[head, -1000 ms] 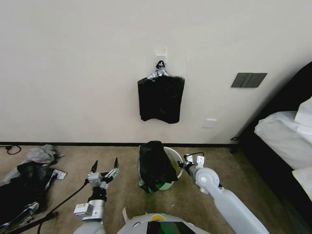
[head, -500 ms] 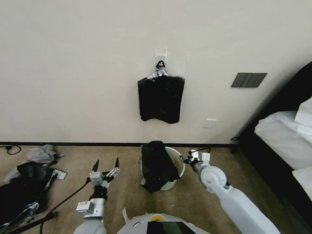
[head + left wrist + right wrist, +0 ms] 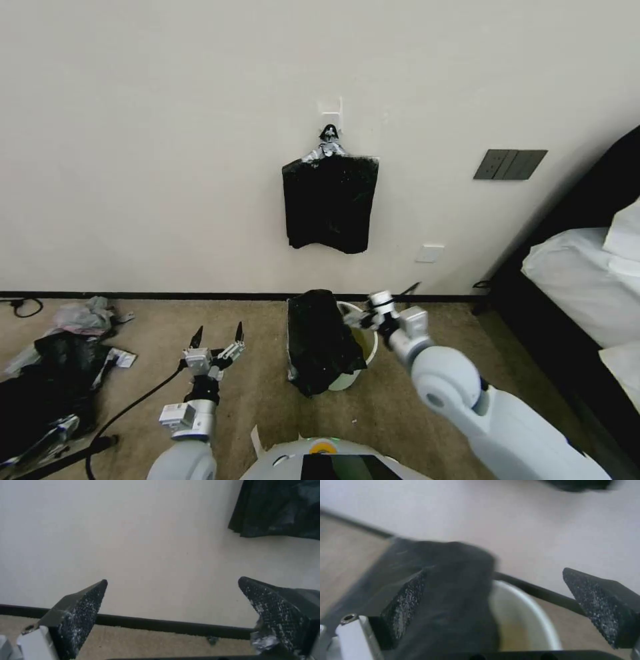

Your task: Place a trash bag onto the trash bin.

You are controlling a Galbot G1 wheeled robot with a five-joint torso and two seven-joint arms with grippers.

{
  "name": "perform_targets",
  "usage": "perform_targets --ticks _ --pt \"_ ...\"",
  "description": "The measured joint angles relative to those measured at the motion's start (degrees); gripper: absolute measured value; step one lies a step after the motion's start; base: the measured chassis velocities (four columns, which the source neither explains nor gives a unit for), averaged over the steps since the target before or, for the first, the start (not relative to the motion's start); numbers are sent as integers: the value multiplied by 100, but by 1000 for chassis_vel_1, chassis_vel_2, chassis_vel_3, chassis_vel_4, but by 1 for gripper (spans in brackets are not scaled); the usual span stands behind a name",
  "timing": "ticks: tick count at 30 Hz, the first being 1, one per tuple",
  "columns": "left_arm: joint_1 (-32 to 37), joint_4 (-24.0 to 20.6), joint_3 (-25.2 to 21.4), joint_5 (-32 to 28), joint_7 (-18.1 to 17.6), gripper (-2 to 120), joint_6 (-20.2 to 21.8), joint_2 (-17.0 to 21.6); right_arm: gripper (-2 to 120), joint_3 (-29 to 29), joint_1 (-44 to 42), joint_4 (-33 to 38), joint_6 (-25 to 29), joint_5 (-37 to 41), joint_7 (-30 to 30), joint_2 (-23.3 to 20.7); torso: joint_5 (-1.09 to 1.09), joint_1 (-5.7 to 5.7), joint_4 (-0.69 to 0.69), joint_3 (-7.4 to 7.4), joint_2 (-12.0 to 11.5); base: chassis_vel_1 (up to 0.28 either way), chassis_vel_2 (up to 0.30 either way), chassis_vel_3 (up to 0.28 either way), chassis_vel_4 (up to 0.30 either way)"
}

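Right pincer (image 3: pixel 363 319): spread above the round cream-white plastic trash bin (image 3: pixel 365 347).
Risk: the glossy black film trash bag (image 3: pixel 320 343), draped over one rim, could slip off.
Left pincer (image 3: pixel 217 337): spread, idle.

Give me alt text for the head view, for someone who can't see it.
A black trash bag hangs over one side of a cream trash bin on carpet by a wall, with the open right gripper above the bin's rim. The open left gripper points upward off to the bin's left, holding nothing.
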Motion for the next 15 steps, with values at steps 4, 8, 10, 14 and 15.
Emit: perform_targets --ticks 4,8,10,14,15 --pt "-164 85 -133 -57 -13 100 179 46 100 -1335 1117 -99 -374 149 -39 126 0 0 2 0 0 0 0 0 0" --pt "-275 149 -158 -58 -46 100 265 46 100 -2007 1613 -98 -565 520 309 339 -1 0 2 0 0 0 0 0 0" --pt "-315 170 -156 -58 -50 100 283 43 100 -2207 1723 -120 -582 632 463 413 -2 0 1 0 0 0 0 0 0" --pt "-448 266 -124 -59 -59 100 324 41 100 -2756 2029 -260 -596 979 1085 702 -1 0 1 0 0 0 0 0 0" --pt "-496 297 -112 -61 -64 100 335 41 100 -2918 2117 -315 -597 1060 1232 799 -2 0 1 0 0 0 0 0 0"
